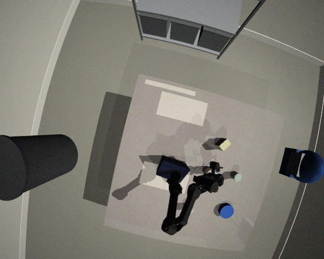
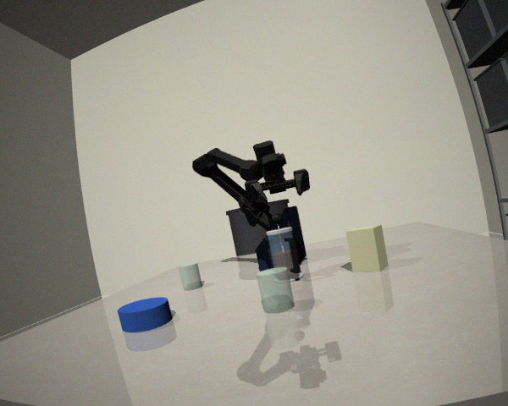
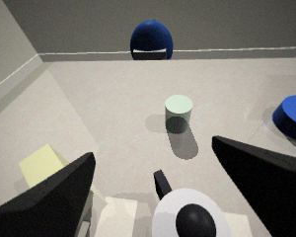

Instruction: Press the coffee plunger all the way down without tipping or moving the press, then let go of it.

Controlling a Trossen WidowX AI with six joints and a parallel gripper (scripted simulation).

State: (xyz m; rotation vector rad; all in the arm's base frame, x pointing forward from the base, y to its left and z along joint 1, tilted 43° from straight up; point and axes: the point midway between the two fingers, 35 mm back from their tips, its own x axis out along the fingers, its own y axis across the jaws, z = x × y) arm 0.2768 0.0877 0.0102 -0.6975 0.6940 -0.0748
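The claw [image 3: 153, 190] gapes wide, holding nothing; the plunger knob [image 3: 195, 220] sits low against the press lid [image 3: 163, 217], just below and between the jaws; a careless sideways retreat could clip the knob and shove the press.

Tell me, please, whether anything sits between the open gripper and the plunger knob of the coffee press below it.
Nothing visible does. In the wrist view the plunger knob sits in the bare gap under the gripper, whose fingers stand wide apart and clear of it, above the press lid.
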